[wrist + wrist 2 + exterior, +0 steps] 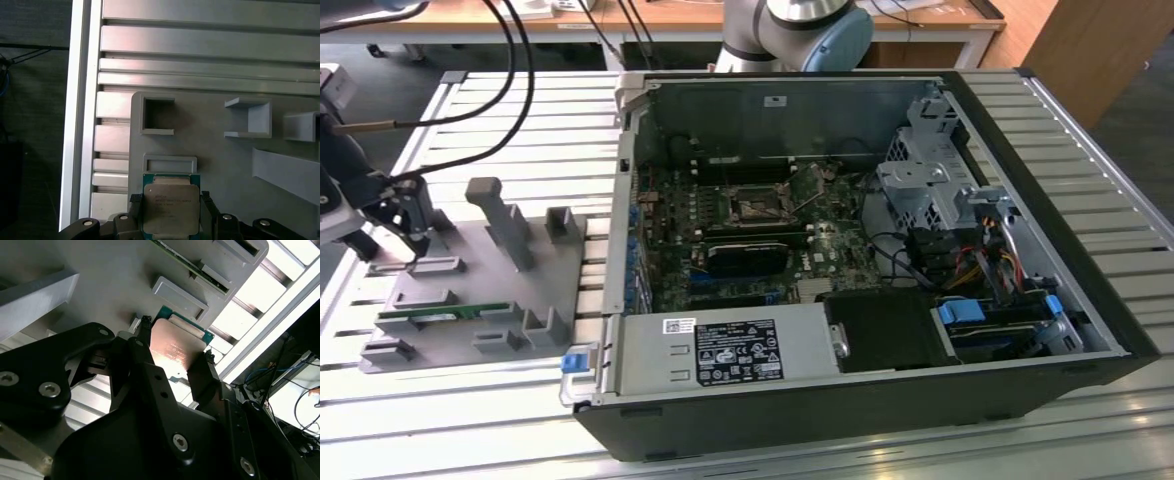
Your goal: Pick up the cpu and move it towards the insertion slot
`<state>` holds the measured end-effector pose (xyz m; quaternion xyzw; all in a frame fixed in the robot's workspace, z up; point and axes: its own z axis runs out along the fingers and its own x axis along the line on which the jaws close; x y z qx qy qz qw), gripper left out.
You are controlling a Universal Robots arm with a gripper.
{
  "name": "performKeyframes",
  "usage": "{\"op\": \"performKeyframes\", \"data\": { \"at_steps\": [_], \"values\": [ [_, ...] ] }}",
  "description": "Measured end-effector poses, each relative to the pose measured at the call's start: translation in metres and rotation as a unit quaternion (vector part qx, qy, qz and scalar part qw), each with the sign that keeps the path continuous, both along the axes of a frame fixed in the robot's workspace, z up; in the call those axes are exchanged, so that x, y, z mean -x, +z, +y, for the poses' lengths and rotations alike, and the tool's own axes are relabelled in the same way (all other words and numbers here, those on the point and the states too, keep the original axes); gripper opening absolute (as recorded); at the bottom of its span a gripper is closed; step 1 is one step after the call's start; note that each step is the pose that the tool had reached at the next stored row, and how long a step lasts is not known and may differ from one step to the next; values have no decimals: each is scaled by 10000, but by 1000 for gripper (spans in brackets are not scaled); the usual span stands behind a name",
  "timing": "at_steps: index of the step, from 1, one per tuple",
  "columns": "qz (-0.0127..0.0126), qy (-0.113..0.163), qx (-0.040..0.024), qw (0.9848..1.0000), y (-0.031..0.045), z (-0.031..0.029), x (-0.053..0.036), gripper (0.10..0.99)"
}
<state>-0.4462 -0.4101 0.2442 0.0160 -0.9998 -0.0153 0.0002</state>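
a slatted silver metal table (1134, 215) carries an open black computer case (854, 400) and, at the exterior view's left, a grey plastic tray (467, 290). inside the case sits the square, metal-framed insertion slot (757, 205). well apart from it, over the tray, the black claw (411, 240) grips the small square silver-topped cpu (171, 210) by two opposite edges.

— Colour of the cpu (171, 209)?
— Silvery on top, thin green rim.
— And the tray (220, 160)?
— Plain grey, on a striped silver table (200, 45). Green for the memory stick (434, 316), possibly dark-speckled. Black for the gripper (176, 340).
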Motion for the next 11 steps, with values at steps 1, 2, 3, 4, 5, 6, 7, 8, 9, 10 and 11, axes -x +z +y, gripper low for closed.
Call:
{"op": "performKeyframes", "data": {
  "at_steps": [1, 2, 3, 4, 5, 6, 7, 8, 9, 10, 11],
  "values": [
    [0, 0, 0, 10000, 3, 0, 0, 541],
    [0, 0, 0, 10000, 9, 0, 0, 541],
    [0, 0, 0, 10000, 13, 0, 0, 541],
    [0, 0, 0, 10000, 16, 0, 0, 541],
    [0, 0, 0, 10000, 20, 0, 0, 541],
    [1, 0, 0, 10000, 26, 0, 0, 541],
    [0, 0, 0, 10000, 30, 1, 0, 541],
    [0, 0, 0, 10000, 33, 1, 0, 541],
    [0, 0, 0, 10000, 38, 1, 0, 541],
    [0, 0, 0, 10000, 43, 1, 0, 541],
    [0, 0, 0, 10000, 46, 2, 0, 541]
  ]
}}
